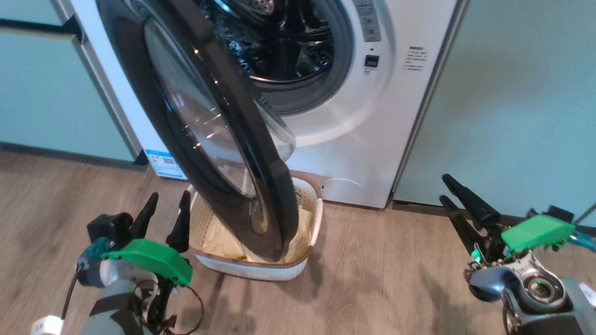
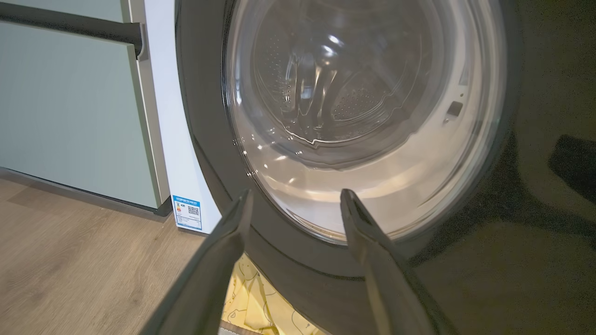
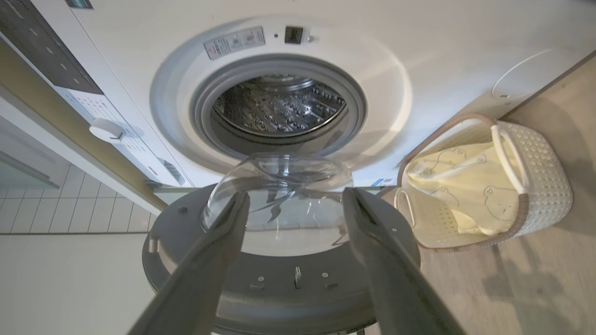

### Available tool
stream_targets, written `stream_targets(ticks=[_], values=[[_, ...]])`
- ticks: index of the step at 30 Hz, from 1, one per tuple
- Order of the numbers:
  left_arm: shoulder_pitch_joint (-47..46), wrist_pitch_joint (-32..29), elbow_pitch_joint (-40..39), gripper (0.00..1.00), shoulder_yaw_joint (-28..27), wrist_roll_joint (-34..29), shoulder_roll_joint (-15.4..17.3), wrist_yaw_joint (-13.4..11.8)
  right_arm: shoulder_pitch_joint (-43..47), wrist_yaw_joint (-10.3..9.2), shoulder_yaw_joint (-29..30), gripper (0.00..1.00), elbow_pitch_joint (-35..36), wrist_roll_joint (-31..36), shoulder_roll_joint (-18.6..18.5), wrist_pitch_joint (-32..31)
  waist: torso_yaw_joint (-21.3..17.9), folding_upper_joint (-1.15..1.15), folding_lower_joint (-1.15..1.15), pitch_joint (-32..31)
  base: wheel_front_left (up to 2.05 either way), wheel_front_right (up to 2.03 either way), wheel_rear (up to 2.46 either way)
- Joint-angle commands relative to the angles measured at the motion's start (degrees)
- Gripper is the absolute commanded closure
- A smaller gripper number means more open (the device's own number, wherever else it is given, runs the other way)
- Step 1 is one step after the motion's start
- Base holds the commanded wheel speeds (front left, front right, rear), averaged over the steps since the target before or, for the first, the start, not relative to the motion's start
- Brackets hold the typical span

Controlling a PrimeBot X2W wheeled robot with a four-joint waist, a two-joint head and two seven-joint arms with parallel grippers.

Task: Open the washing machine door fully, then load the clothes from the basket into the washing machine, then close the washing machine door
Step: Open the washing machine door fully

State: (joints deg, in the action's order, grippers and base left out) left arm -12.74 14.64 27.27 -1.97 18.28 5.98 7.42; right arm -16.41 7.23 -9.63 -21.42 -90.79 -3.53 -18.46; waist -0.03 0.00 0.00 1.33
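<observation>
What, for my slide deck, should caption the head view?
Washing machine door half-open over the basket; left gripper, right gripper open.

Our head looks down on the washing machine door [image 1: 205,139] at 11 o'clock, which both wrists share: left close against its outer glass, right, seemingly rolled sideways, facing its inner side.

A wood-look plank floor [image 1: 396,260] in grey-brown, softly lit. Flat pale green cabinet doors [image 1: 512,93] stand on both sides. The left one carries a dark handle rail [image 2: 70,25] along its top. White tiles [image 3: 60,204] show further off.
</observation>
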Motion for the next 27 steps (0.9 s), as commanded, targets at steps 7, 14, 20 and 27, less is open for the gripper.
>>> stream_targets(ticks=[7,14,20,27], values=[[-0.2,0.4,-2.0,0.0,-4.0,1.5,2.5,0.1,2.0,0.25,1.4,0.0,5.7,3.2,-1.9,6.4,-3.1,0.0,0.0,-1.7,0.0,0.0,0.0],[0.7,0.4,-2.4,0.0,-5.3,2.2,3.4,0.1,4.3,0.25,-1.6,0.0,7.8,12.5,-7.3,22.6,-4.3,0.0,0.0,-2.4,0.0,0.0,0.0],[1.5,0.4,-2.6,0.0,-5.5,1.9,3.3,0.1,4.3,0.25,-6.8,0.0,6.1,20.6,-12.9,33.1,-4.8,0.0,0.0,-3.0,0.0,0.0,0.0],[1.7,0.4,-2.8,0.0,-5.8,1.9,3.4,0.1,6.7,0.25,2.7,0.0,10.2,39.8,-10.3,33.4,-5.0,0.0,0.0,-3.1,0.0,0.0,0.0]])
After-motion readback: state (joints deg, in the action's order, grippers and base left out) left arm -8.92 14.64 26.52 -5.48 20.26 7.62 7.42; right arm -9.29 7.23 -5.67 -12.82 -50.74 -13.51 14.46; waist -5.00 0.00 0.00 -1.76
